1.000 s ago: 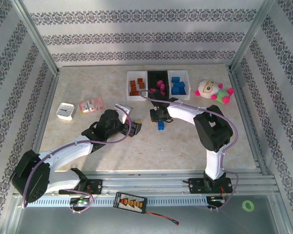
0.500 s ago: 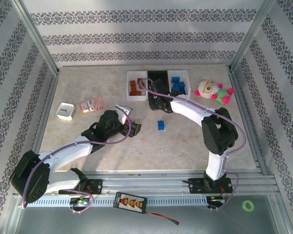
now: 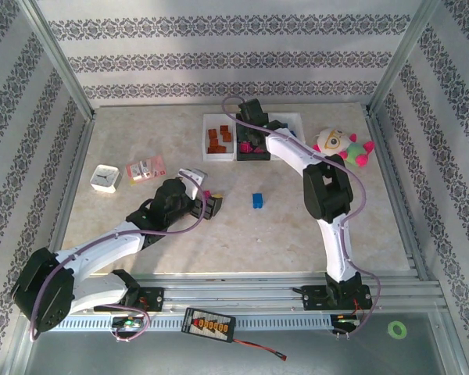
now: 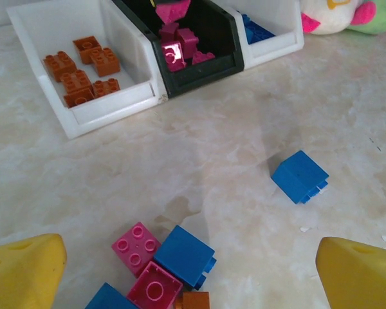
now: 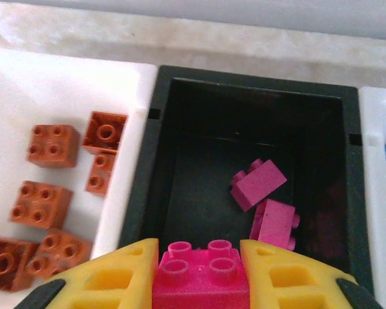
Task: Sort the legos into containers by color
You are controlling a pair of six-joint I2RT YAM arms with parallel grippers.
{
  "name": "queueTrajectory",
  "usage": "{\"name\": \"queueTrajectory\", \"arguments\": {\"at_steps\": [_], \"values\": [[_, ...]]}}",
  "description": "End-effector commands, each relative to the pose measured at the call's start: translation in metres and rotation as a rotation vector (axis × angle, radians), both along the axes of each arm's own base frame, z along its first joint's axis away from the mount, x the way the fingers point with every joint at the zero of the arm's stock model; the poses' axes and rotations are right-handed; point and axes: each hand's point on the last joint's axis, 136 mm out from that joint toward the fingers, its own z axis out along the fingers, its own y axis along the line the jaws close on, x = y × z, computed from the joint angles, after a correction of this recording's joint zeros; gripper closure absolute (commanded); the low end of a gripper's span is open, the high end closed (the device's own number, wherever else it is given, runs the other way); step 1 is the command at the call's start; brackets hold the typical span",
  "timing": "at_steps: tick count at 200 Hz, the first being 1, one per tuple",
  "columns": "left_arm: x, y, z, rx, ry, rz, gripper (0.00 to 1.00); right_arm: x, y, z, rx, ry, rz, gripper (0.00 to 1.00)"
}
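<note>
From above, the right gripper [image 3: 252, 125] hangs over the black bin [image 3: 254, 154], the middle of the three containers in a row at the far side of the table [image 3: 328, 234]; its fingers cannot be made out here. The left white bin [image 3: 206, 141] holds brown bricks and the right white bin [image 3: 297, 125] lies partly under the arm. The left gripper [image 3: 216, 205] hovers near the table's middle, with a loose blue brick [image 3: 256, 200] a little to its right. A plush toy [image 3: 340, 146] lies right of the bins, and a white square box [image 3: 105, 178] and a pink packet [image 3: 144, 168] lie apart on the left. In the left wrist view, the left gripper [image 4: 190, 273] has its yellow fingers [image 4: 22, 270] spread wide, holding nothing, with a small cluster of legos [image 4: 164, 267] in pink, blue and orange on the table between them; the lone blue brick [image 4: 300, 176] rests apart, ahead and to the right. Beyond stand the brown-filled white bin [image 4: 109, 106], the black bin [image 4: 206, 64] with magenta pieces, and the white bin [image 4: 276, 45] with blue ones. In the right wrist view, the right gripper [image 5: 201, 261] is clamped on a magenta brick [image 5: 202, 277], studs up, held over the near part of the black bin [image 5: 148, 187], where two magenta bricks [image 5: 267, 203] lie touching on the floor
</note>
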Motion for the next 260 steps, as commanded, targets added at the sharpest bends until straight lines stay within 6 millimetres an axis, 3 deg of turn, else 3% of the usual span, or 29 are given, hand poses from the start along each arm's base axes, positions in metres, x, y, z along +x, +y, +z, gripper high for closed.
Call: {"name": "queueTrajectory", "arguments": {"at_steps": [1, 13, 32, 63, 95, 121, 161, 194, 260], "values": [[-0.002, 0.008, -0.003, 0.012, 0.008, 0.051, 0.01, 0.018, -0.008, 0.008, -0.017, -0.036, -0.020, 0.72], [0.000, 0.016, -0.003, 0.012, 0.017, 0.101, 0.01, 0.020, -0.008, 0.005, -0.010, -0.024, -0.016, 0.64], [0.005, 0.037, -0.003, 0.027, 0.054, 0.244, 0.01, 0.015, -0.008, 0.017, 0.001, -0.035, -0.008, 0.50], [0.004, 0.067, -0.006, 0.063, 0.145, 0.446, 0.01, -0.010, -0.009, 0.042, 0.008, -0.063, 0.035, 0.31], [-0.005, 0.089, -0.025, 0.040, 0.263, 0.595, 0.03, -0.061, -0.001, 0.054, 0.024, -0.073, 0.141, 0.22], [-0.021, 0.111, -0.047, 0.043, 0.423, 0.740, 0.07, -0.110, 0.004, 0.051, 0.047, -0.053, 0.210, 0.19], [-0.033, 0.106, -0.080, 0.043, 0.593, 0.718, 0.13, -0.166, 0.013, 0.045, 0.062, -0.024, 0.266, 0.17], [-0.040, 0.101, -0.104, 0.079, 0.693, 0.690, 0.14, -0.176, 0.013, 0.046, 0.072, -0.021, 0.266, 0.17], [-0.039, 0.105, -0.131, 0.101, 0.759, 0.717, 0.18, -0.165, 0.023, 0.058, 0.072, -0.046, 0.289, 0.17]]}}
